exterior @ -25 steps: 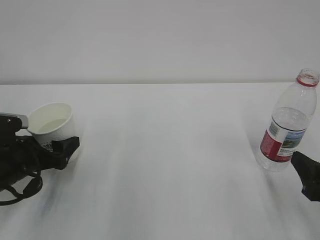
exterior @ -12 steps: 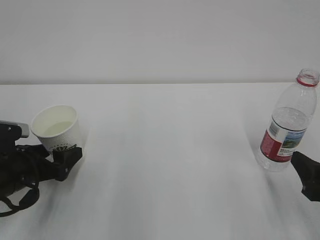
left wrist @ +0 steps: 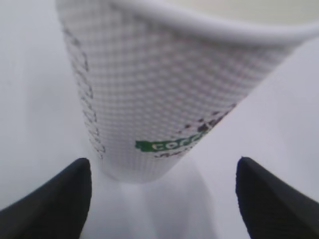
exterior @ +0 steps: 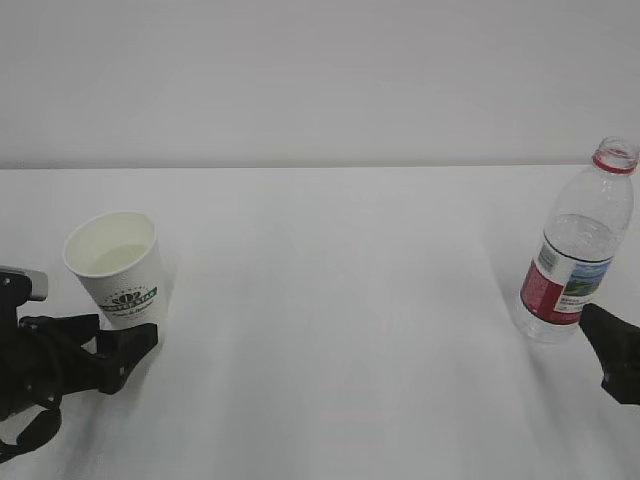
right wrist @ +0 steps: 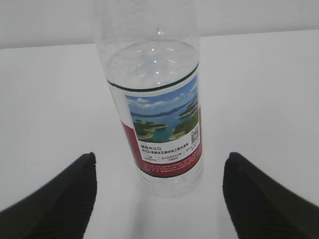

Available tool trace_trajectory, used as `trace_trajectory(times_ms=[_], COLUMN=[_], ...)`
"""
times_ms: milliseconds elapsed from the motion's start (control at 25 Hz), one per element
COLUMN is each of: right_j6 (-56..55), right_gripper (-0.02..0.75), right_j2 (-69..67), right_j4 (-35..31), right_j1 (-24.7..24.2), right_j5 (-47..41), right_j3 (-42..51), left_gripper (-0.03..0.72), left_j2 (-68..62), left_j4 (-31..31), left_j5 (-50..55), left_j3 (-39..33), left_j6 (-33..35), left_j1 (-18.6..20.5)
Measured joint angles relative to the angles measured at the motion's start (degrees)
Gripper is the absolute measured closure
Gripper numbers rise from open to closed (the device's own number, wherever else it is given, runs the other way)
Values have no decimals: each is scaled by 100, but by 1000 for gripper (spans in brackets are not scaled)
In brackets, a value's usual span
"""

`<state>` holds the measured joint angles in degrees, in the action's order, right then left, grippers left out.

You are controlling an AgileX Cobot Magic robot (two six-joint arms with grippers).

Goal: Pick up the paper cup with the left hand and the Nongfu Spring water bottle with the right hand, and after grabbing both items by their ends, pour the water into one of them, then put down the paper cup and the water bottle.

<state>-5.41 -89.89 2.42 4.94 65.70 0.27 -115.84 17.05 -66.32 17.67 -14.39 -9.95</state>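
Paper cup [exterior: 114, 268] stands upright on the white bench [exterior: 340, 330], far left, mouth up, long axis vertical, narrow base down; green logo faces the camera. A little water [exterior: 108, 260] shows inside. Left end effector [left wrist: 162, 199] sits low just in front of the cup, fingers [left wrist: 52, 201] spread wide to either side of the base, not touching it, holding nothing.

Water bottle [exterior: 577, 245] stands upright at far right, open neck up, long axis vertical, label facing forward, partly filled. Right end effector [right wrist: 159, 199] is just in front of it, fingers [right wrist: 55, 196] wide apart and clear of the bottle, empty
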Motion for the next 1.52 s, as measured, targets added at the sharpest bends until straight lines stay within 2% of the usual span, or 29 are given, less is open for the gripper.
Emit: trace_trajectory(times_ms=[600,960,1200,1520], right_j6=[-83,-272,-281,-285], right_gripper=[145,145,145,145], right_j2=[0,743,1508,1782], right_j4=[678,670,288,196], right_j1=[0,0,0,0], right_j5=[0,0,0,0], right_j3=[0,0,0,0], left_gripper=[49,73,83,94], left_j2=[528,540,579,1178], left_j4=[0,36,44,173], left_j5=[0,0,0,0], left_j3=[-958,-1207,-1207,-1242], left_j6=[0,0,0,0], left_j1=[0,0,0,0])
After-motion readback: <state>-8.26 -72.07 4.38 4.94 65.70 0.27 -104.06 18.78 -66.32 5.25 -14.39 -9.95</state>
